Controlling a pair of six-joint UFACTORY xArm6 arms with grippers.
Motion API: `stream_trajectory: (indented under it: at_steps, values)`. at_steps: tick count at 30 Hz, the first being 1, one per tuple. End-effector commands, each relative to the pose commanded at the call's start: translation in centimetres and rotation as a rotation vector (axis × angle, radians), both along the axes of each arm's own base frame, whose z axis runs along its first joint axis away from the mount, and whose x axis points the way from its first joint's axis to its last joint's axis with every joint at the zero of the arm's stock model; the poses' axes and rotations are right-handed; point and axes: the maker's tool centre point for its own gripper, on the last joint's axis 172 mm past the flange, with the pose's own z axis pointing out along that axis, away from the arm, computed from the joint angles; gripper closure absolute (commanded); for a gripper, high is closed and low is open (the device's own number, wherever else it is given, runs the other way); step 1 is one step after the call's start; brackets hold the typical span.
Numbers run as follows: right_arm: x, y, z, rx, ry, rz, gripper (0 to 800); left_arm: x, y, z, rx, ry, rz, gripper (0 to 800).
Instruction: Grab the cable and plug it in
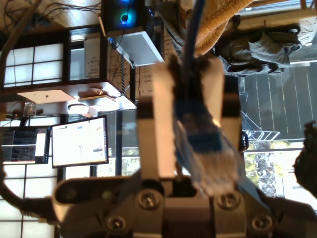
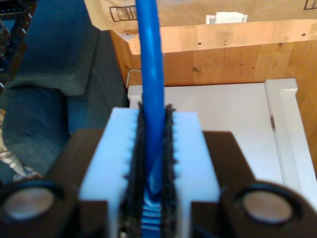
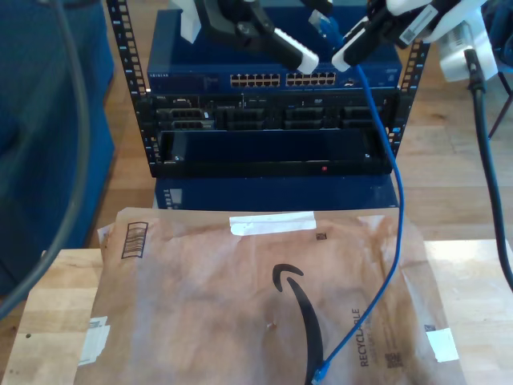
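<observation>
The cable (image 1: 205, 144) is thin and bright blue. Its booted plug with a clear tip lies between the white fingers of my first gripper (image 1: 190, 67), which is shut on it. My second gripper (image 2: 153, 111) is shut on the cable (image 2: 150, 59), which runs straight out past its ribbed pads. In the exterior view two white-fingered grippers (image 3: 300, 58) (image 3: 346, 54) meet in front of the rack's row of ports (image 3: 280, 80). The cable (image 3: 394, 200) hangs from the one on that view's right, down to a loose plug end (image 3: 321, 371) on the envelope.
A black server rack (image 3: 272, 152) stands behind the wooden table (image 3: 48, 321). A brown paper mailer (image 3: 264, 297) covers most of the table. A thick black arm cable (image 3: 489, 160) hangs at the exterior view's right, and a grey one (image 3: 76, 160) at its left.
</observation>
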Motion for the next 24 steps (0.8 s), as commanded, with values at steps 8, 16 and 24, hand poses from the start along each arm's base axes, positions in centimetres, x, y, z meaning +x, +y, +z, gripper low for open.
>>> stream_trajectory:
  at_steps: [8, 16, 24]
  values:
    - [-0.1, 0.0, -0.1, -0.003, 0.003, 0.002, 798, 0.0, 0.0, -0.1, -0.002, 0.0, -0.003, 230]
    - [-0.1, -0.1, -0.2, -0.004, 0.005, 0.002, 798, 1.4, 0.3, -1.2, -0.01, 0.009, 0.042, 482]
    - [-0.1, -0.1, -0.2, -0.005, 0.006, 0.002, 798, 1.4, 0.3, -0.9, -0.013, 0.001, 0.045, 515]
